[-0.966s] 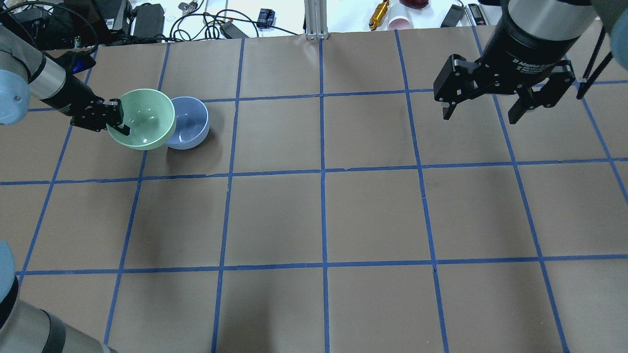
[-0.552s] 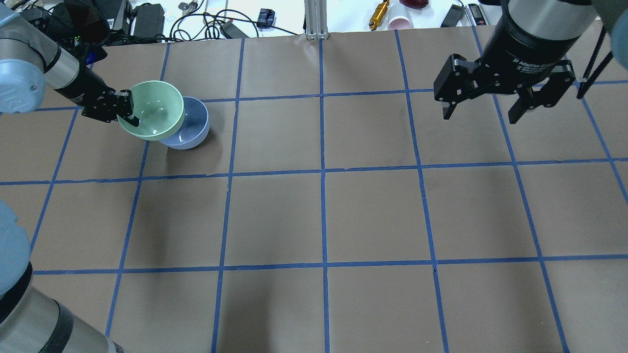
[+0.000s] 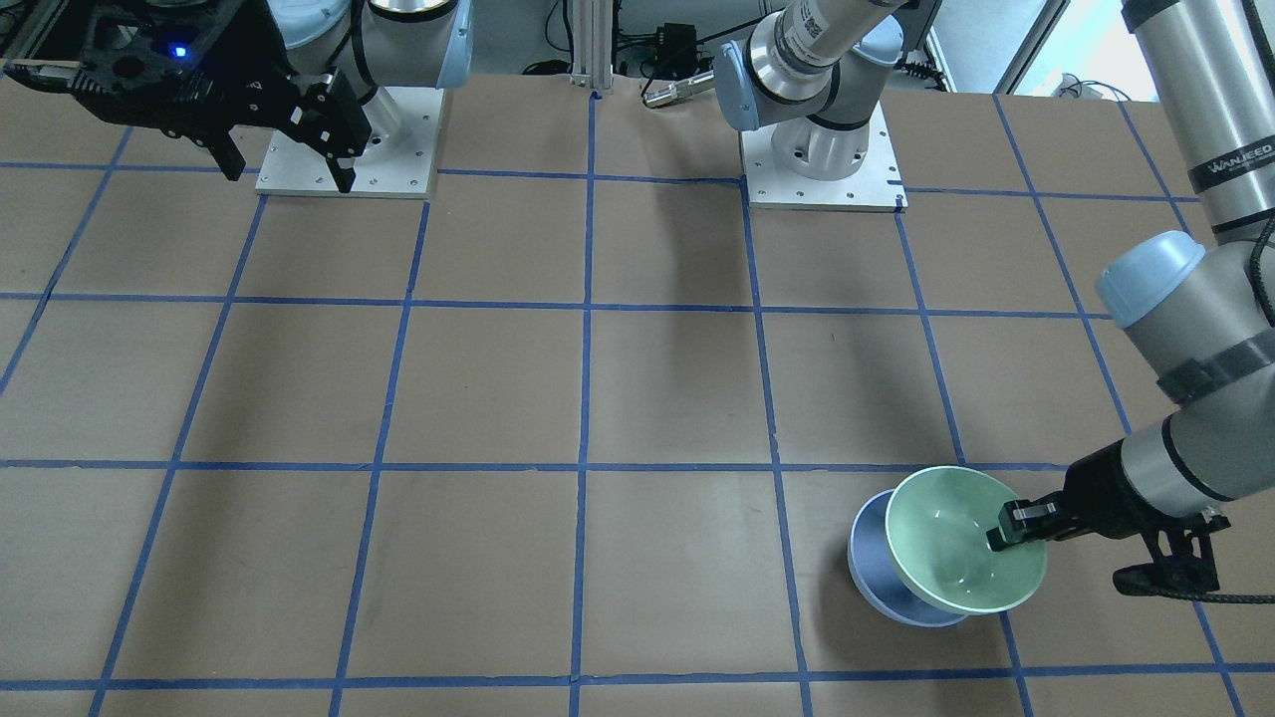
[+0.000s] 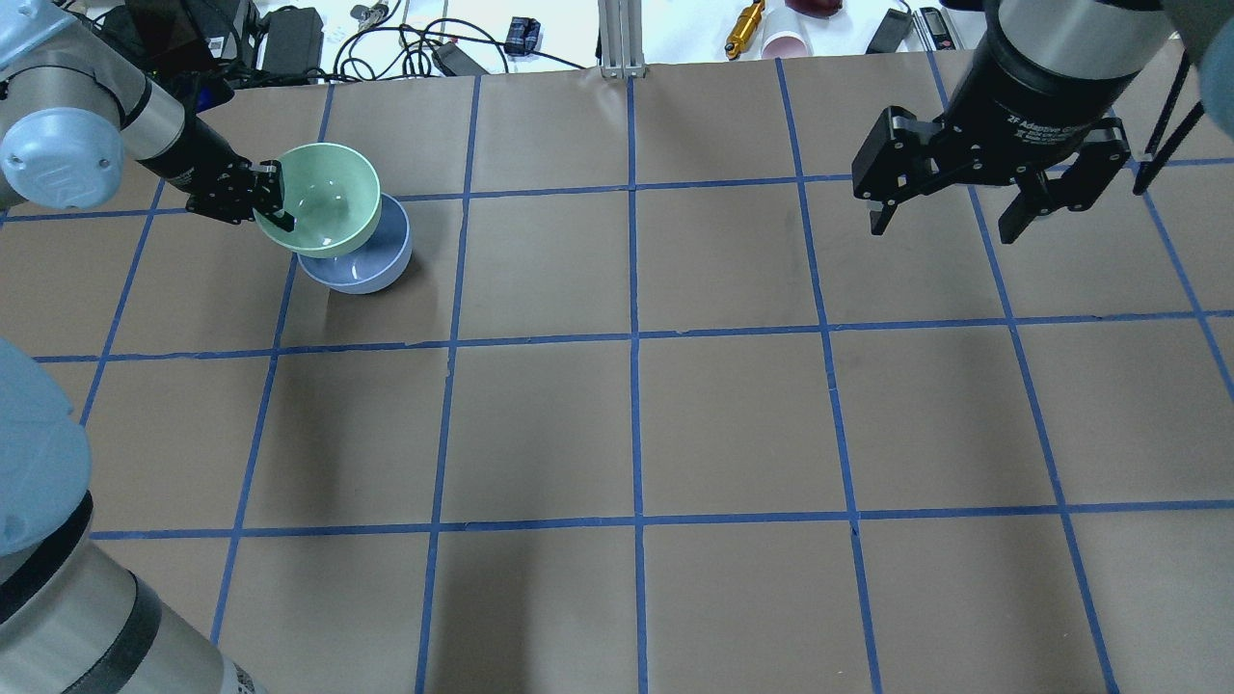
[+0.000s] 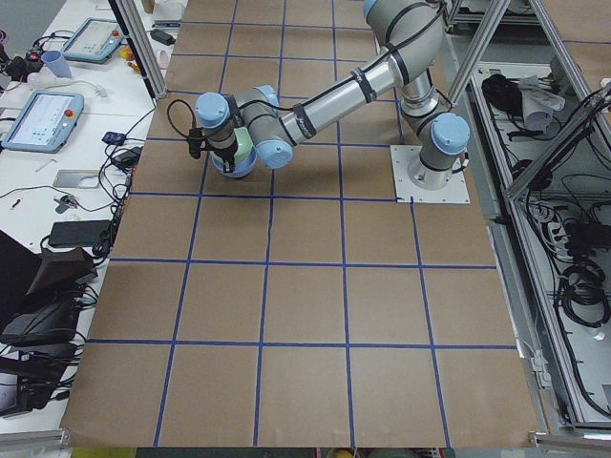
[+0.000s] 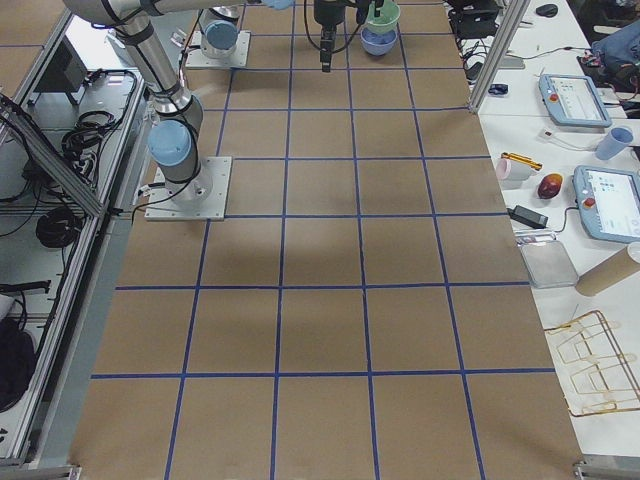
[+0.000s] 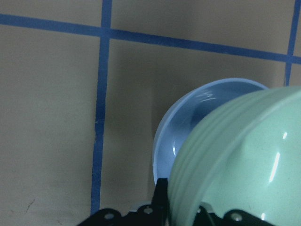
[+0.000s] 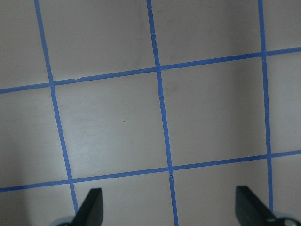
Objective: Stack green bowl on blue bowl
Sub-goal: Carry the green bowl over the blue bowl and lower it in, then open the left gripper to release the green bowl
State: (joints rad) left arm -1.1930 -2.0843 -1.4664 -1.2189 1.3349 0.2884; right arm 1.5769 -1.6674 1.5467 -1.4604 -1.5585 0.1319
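My left gripper is shut on the rim of the green bowl and holds it tilted in the air. The green bowl overlaps the blue bowl, which stands on the table at the far left. In the front view the green bowl covers most of the blue bowl, with the left gripper on its right rim. The left wrist view shows the green bowl above the blue bowl. My right gripper is open and empty, high over the far right.
The brown table carries a blue tape grid. Cables, a cup and tools lie beyond the far edge. The arm bases stand on plates at the robot's side.
My left gripper has carried the green bowl toward the far right, so it now overlaps more of the blue bowl. The right arm has not moved.
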